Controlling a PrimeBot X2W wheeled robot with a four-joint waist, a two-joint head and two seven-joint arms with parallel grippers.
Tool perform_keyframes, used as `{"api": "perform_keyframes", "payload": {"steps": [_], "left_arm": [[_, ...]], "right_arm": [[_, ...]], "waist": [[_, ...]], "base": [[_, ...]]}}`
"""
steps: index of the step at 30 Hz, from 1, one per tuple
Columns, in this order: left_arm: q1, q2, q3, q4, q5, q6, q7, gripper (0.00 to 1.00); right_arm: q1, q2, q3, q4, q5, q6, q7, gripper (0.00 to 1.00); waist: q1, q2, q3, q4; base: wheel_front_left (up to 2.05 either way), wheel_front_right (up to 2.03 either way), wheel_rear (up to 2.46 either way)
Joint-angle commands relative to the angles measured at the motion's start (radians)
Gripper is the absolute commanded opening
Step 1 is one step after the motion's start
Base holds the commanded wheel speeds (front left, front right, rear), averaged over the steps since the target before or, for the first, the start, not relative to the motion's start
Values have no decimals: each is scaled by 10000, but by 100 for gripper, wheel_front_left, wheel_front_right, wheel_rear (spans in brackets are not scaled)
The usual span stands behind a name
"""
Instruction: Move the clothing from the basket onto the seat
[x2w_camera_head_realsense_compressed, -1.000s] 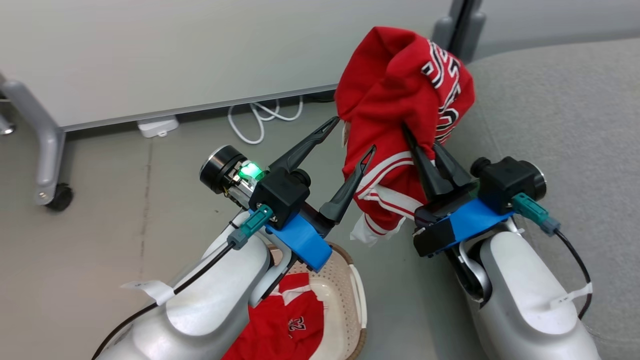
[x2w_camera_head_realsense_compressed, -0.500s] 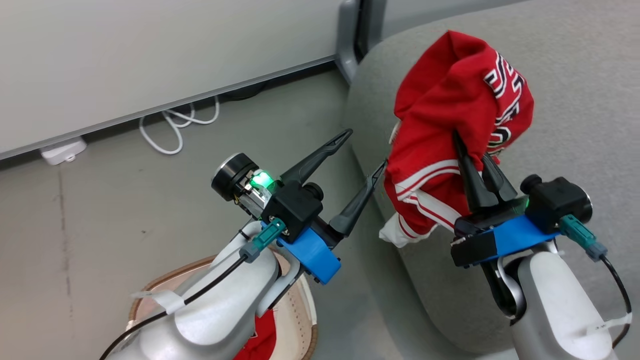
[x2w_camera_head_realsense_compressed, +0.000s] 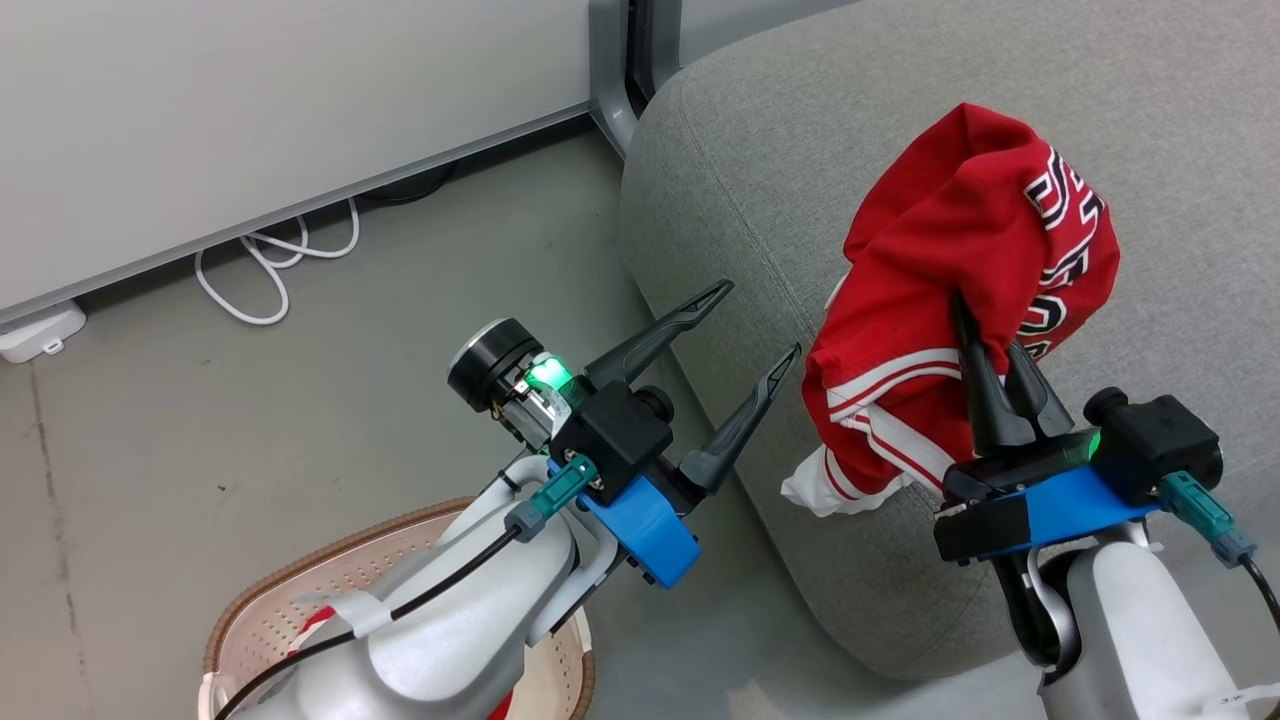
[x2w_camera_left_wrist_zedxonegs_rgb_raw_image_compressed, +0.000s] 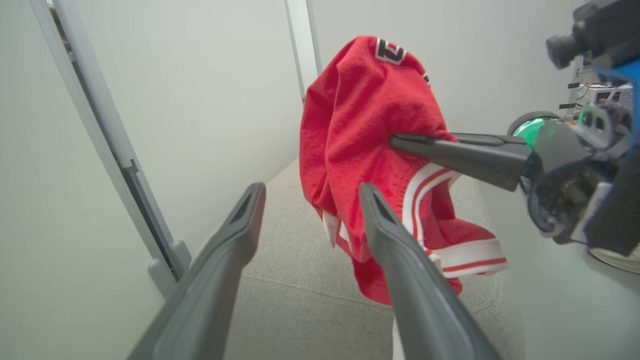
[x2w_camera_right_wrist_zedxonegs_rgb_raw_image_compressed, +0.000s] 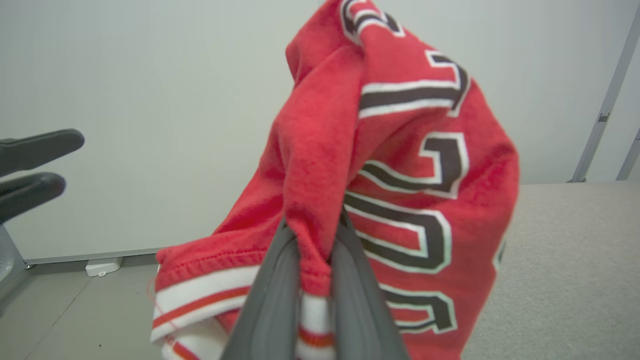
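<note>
Basket (x2w_camera_head_realsense_compressed: 320, 590) mostly behind left forearm (x2w_camera_head_realsense_compressed: 440, 640)

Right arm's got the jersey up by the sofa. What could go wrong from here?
1. The right gripper pinches only a fold of the red garment, which hangs bunched above the rounded edge of the sofa; released here, it might slide off to the floor.
2. The open left gripper sits close beside the garment and could snag its hem as the arms move.

A bare lab-like test room: plain partition panels (x2w_camera_head_realsense_compressed: 250, 120) on metal legs, loose white cable (x2w_camera_head_realsense_compressed: 272, 252) on grey floor (x2w_camera_head_realsense_compressed: 200, 430), grey sofa (x2w_camera_head_realsense_compressed: 800, 180).
</note>
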Motion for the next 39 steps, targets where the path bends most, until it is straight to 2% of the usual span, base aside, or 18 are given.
{"api": "perform_keyframes", "payload": {"steps": [1, 11, 19, 26, 27, 30, 33, 34, 36, 39], "left_arm": [[-114, -2, 3, 22, -7, -45, -31, 100], [-384, 99, -4, -112, 66, 4, 19, 100], [-1219, 405, 15, -582, 398, -48, 353, 100], [-2207, 731, 62, -1115, 830, -86, 703, 100], [-2207, 731, 62, -1115, 830, -86, 703, 100], [-2559, 871, 99, -1348, 967, -82, 841, 100], [-2880, 1105, 130, -1595, 1108, -79, 999, 100], [-2880, 1105, 130, -1595, 1108, -79, 999, 100], [-3025, 1288, 125, -1725, 1193, -112, 1117, 100], [-3111, 1348, 72, -1789, 1252, -139, 1135, 100]], "right_arm": [[99, 61, -53, -107, -75, 5, -7, 0], [-907, 157, -499, -555, -114, 5, -5, 0], [-3221, -298, -1711, -1345, -168, 5, -5, 0], [-5605, -1343, -3429, -1717, -50, 5, -5, 0], [-5605, -1343, -3429, -1717, -50, 5, -5, 0], [-6350, -1993, -4090, -1539, -96, 5, -3, 0], [-7105, -2739, -4773, -790, 62, 5, -3, 0], [-7105, -2739, -4773, -790, 62, 5, -3, 0], [-7401, -3102, -5081, -36, 113, 5, -3, 0], [-7414, -3200, -5337, 730, 87, 5, -5, 0]], "waist": [[0, -1, 4, 9], [0, -1, 543, 272], [0, -1, 2430, 603], [0, -1, 4430, 784], [0, -1, 4430, 784], [0, -1, 5177, 792], [0, -1, 5958, 673], [0, -1, 5958, 673], [0, -1, 6361, 572], [0, -1, 6562, 546]], "base": [[0, 0, 0], [0, 0, 0], [0, 0, 0], [0, 0, 0], [0, 0, 0], [0, 0, 0], [0, 0, 0], [0, 0, 0], [0, 0, 0], [0, 0, 0]]}}
